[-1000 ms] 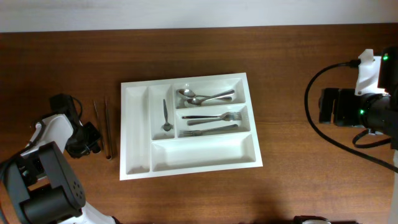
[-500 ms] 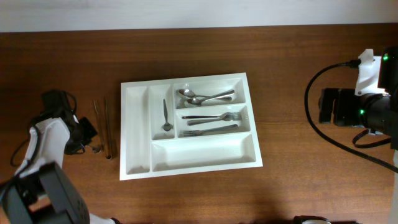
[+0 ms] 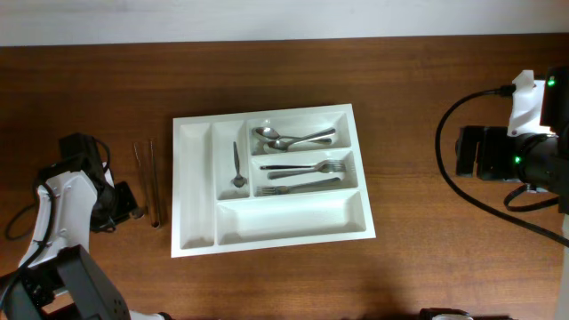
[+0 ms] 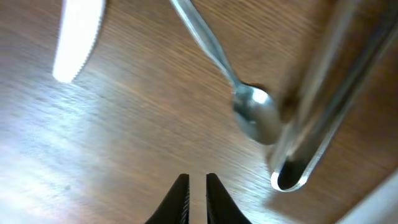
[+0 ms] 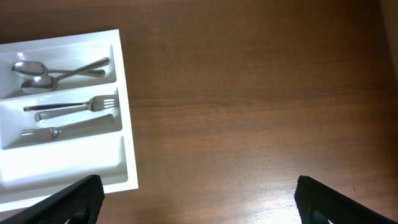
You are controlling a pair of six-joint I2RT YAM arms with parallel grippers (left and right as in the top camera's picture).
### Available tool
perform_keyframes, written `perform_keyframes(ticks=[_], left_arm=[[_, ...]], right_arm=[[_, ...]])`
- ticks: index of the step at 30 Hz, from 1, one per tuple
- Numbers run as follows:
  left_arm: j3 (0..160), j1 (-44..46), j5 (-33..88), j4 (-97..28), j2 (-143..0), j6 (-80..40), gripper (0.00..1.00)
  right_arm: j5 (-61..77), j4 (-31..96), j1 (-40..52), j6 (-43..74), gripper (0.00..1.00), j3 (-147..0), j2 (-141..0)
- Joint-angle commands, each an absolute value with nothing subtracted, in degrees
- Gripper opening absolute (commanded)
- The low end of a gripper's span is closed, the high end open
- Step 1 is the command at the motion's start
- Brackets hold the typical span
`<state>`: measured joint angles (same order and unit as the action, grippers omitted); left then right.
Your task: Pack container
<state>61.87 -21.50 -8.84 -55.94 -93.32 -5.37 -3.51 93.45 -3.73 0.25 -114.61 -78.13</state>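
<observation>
The big white rectangular plastic cutlery tray (image 3: pixel 200 240) sits about mid-bench on the dark brown wooden bench (image 3: pixel 427 89), a bit skewed. The inner narrow slot has one small steel spoon (image 3: pixel 237 167), the top wide slot has a pair of steel spoons (image 3: pixel 293 138), and the middle one holds steel forks and what looks like a knife (image 3: pixel 302 176). The outer narrow slot and the long bottom slot are bare. The left end effector (image 4: pixel 198 190) is down low just left of the tray, clenched to a sliver of a gap with nothing in it. Right in front of it on the wood lie a little teaspoon (image 4: pixel 252 115), a blurry shiny metal piece with a rounded end (image 4: pixel 311 137) and a pale serrated blade tip (image 4: pixel 78 37). The right end effector (image 5: pixel 199 186) is parked well off to the right, fingers spread wide, holding nothing.
</observation>
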Motion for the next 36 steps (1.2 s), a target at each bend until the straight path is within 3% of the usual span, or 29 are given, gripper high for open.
perform_keyframes(ticks=[1,10,15,19,36], left_arm=[[62.1,-20.5,-14.3,-55.9,-93.0,-1.4,0.13],[61.9,-14.0,-18.5,-56.4,-94.2,1.2,0.13],[61.9,-10.1,-22.8,-56.2,-98.1,1.4,0.2],[61.9,-9.6,-23.0,-55.0,-101.8,2.7,0.25],[61.9,-6.4,-23.4,-53.9,-105.2,5.9,0.26]], right_arm=[[-3.2,92.5,-4.2,1.0,0.99,-114.3,-78.6],[-3.2,92.1,-4.2,0.9,0.99,-114.3,-80.1],[-3.2,92.1,-4.2,0.9,0.99,-114.3,-80.3],[-3.2,92.1,-4.2,0.9,0.99,-114.3,-80.3],[-3.2,92.1,-4.2,0.9,0.98,-114.3,-80.3]])
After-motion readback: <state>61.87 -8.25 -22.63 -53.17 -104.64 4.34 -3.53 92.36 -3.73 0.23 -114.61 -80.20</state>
